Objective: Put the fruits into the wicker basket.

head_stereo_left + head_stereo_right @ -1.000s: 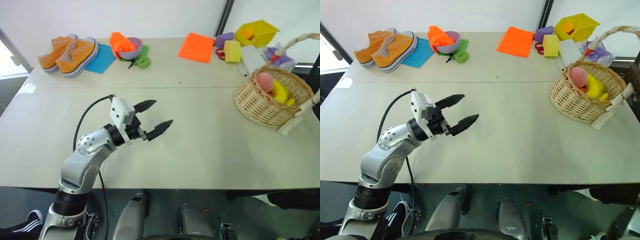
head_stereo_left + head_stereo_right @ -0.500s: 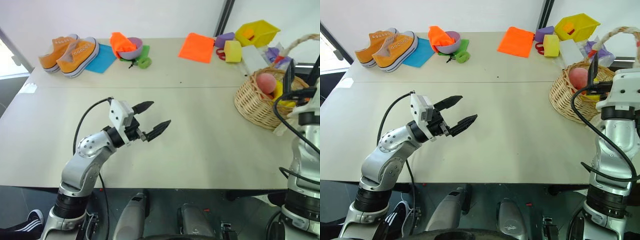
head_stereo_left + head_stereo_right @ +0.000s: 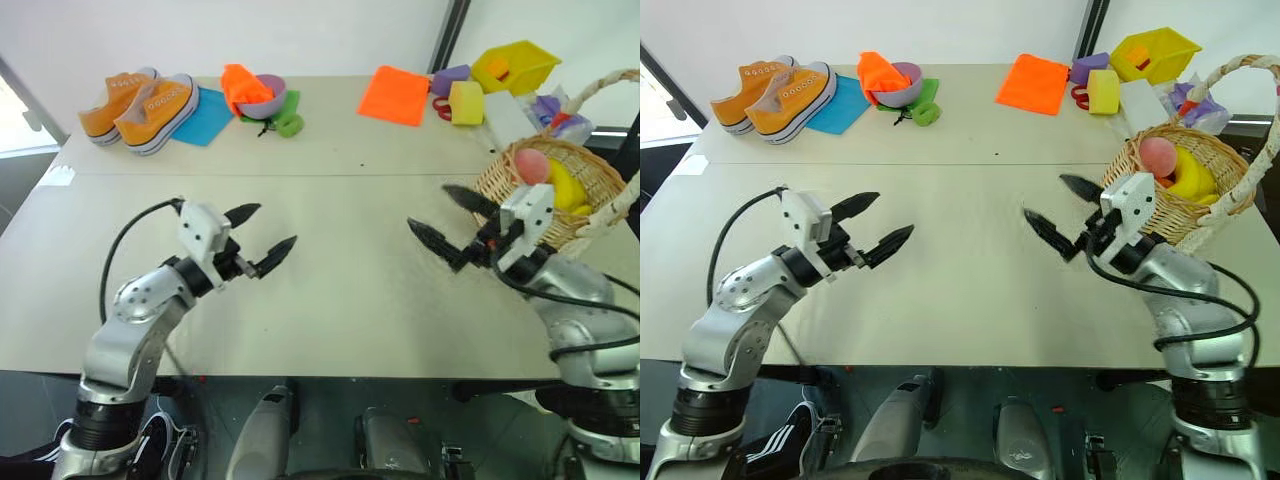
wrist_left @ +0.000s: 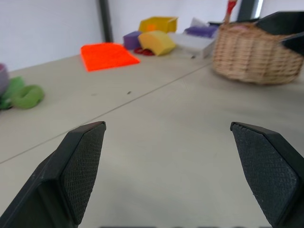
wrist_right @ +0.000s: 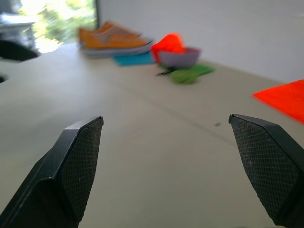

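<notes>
The banana (image 3: 564, 186) and peach (image 3: 531, 163) are seen lying inside the wicker basket (image 3: 500, 183) at the table's (image 3: 350, 290) right edge. The left gripper (image 3: 258, 242) and right gripper (image 3: 448, 225) are held spread and empty above the near table, pointed toward each other

We take this for a robot test room or lab: a plain pale counter (image 3: 340, 300) stands against a bare white wall (image 3: 300, 30), and on it sits an unrelated assortment laid out like props, namely orange sneakers (image 3: 140, 105), a purple bowl (image 3: 262, 95), folded cloths (image 3: 395, 95), a yellow bin (image 3: 515, 65) and a wicker basket (image 3: 540, 200) of toy fruit
</notes>
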`<action>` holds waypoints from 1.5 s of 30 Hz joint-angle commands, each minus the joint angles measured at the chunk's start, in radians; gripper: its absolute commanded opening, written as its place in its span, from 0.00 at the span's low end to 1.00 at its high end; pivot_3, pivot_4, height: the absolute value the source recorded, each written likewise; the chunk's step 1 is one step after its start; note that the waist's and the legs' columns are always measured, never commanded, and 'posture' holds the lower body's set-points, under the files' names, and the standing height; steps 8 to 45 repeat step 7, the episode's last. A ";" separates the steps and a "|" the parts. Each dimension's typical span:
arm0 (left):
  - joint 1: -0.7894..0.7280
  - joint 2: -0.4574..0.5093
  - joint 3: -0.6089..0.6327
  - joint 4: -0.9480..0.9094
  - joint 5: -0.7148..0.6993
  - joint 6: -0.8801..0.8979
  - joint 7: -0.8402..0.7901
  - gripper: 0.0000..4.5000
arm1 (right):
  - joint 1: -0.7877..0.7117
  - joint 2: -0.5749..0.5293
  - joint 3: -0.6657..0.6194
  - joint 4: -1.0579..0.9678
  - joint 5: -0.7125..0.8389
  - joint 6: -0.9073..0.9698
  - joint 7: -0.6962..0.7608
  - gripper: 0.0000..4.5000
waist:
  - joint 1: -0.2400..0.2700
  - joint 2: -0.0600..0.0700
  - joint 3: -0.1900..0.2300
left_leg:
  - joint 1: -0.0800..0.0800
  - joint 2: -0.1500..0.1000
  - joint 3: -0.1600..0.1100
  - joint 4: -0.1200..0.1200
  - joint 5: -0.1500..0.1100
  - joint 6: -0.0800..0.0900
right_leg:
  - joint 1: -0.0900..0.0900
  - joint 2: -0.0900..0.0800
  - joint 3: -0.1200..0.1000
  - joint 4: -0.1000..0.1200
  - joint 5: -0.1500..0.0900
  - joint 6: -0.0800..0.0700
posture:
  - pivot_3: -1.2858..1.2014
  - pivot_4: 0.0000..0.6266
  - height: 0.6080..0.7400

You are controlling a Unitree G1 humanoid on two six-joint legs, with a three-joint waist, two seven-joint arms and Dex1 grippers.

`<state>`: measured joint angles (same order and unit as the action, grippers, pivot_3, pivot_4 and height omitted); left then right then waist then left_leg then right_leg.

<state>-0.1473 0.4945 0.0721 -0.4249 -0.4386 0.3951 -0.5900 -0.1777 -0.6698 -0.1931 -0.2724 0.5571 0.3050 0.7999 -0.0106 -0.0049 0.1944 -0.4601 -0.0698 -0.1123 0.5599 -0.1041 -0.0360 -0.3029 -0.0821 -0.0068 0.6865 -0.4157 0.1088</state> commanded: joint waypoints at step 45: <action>0.101 0.018 0.104 0.025 -0.002 -0.052 -0.001 1.00 | -0.047 0.010 0.031 0.139 -0.051 -0.072 0.101 0.98 | -0.002 0.000 0.000 | -0.001 0.001 0.001 0.000 0.000 0.000 | -0.001 0.000 0.000 0.000 0.000 0.000 | 0.52 0.24 1.00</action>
